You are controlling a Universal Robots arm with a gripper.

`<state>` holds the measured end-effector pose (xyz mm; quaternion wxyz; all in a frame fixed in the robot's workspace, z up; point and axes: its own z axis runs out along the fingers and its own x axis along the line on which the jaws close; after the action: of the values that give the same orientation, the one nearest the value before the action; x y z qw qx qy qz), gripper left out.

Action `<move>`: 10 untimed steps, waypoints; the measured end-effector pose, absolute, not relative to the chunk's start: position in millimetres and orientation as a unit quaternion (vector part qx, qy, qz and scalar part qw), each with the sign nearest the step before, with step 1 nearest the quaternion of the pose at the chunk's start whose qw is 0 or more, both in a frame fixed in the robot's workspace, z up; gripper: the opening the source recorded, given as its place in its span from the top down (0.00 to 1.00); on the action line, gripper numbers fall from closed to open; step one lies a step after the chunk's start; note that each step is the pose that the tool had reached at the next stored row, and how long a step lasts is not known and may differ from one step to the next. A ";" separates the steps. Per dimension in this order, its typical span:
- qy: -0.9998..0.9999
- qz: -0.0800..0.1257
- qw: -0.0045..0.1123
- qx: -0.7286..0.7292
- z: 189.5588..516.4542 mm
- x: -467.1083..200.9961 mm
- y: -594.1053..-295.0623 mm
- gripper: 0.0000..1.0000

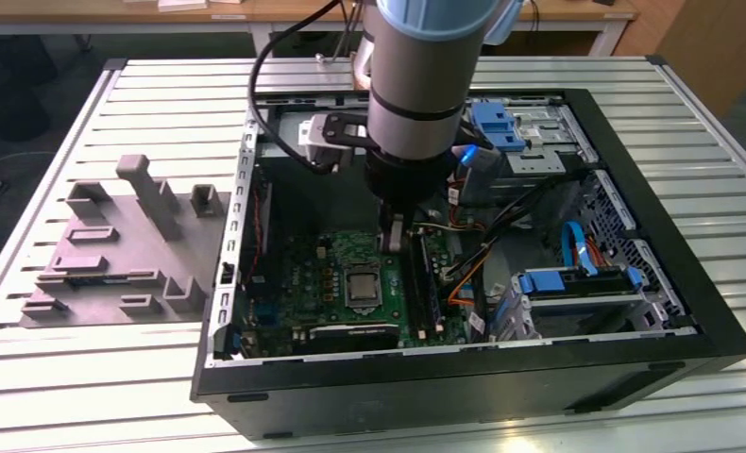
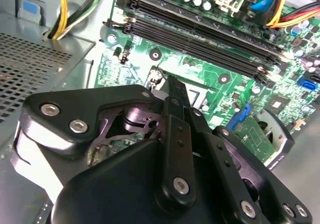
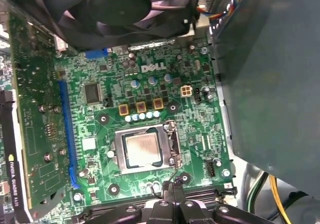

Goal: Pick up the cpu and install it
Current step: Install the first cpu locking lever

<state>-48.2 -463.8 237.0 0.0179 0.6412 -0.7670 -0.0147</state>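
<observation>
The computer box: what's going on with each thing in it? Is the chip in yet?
Computer case: lying flat, side open.
Chip: sitting in its socket on the green board.
Socket frame: open around the chip, its top bare.
End effector: fingers together, holding nothing, just above the board beside the socket.
Memory slots: at least one filled.
Grey fixture plate: on the table beside the case.
</observation>
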 end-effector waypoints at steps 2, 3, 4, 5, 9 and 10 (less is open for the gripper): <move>-0.767 -0.015 0.018 0.642 236.9 -48.2 -465.3 0.89; -0.767 -0.015 0.018 0.642 236.8 -48.2 -466.3 0.89; -0.766 -0.014 0.018 0.642 236.7 -48.2 -467.2 0.89; -0.765 -0.014 0.019 0.644 236.3 -48.3 -467.7 0.89; -0.758 -0.013 0.022 0.651 233.5 -48.2 -468.9 0.89; -0.757 -0.013 0.022 0.653 232.9 -48.2 -469.7 0.89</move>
<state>-48.2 -469.7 232.9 0.0221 0.6532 -0.7567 -0.0130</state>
